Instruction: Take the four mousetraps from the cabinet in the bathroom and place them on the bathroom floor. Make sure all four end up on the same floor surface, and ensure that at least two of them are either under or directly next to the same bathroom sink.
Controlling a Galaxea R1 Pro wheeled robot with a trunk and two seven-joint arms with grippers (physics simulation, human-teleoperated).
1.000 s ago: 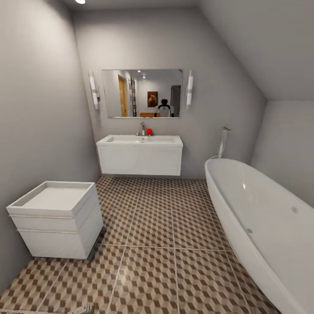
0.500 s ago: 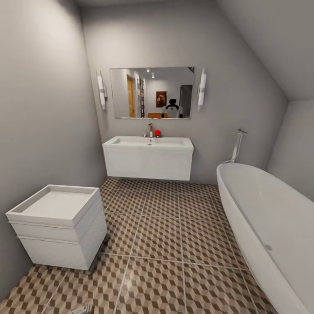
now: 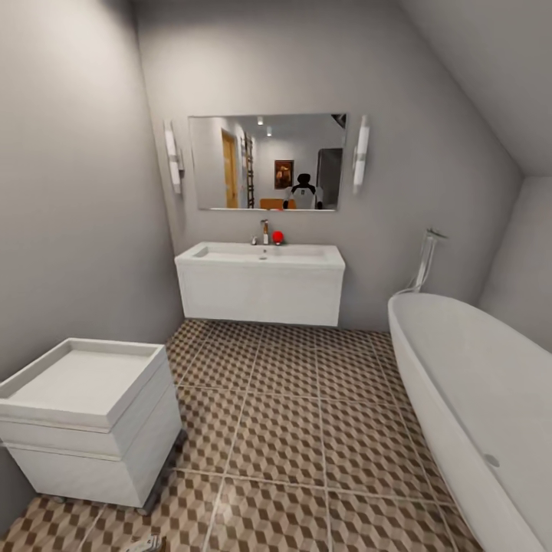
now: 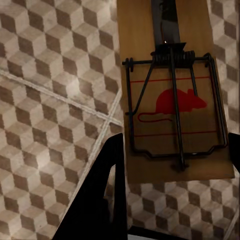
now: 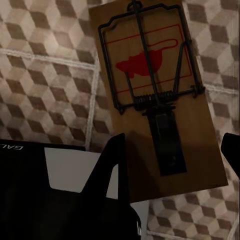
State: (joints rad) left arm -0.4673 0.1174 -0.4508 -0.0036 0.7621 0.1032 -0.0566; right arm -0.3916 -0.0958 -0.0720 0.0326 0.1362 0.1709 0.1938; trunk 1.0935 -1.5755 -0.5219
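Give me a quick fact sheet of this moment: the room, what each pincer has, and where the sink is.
room: bathroom with cube-patterned floor
left pincer: shut on a mousetrap, held above the tiles
right pincer: shut on a second mousetrap
sink: ahead, on the far wall under a mirror
bathtub: along the right
white unit: near left

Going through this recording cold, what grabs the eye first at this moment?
Each wrist view shows a wooden mousetrap with a red mouse print, one between the left gripper's fingers and one between the right gripper's, over the cube-patterned floor. Ahead, the white sink sits under a mirror, with a bathtub on the right.
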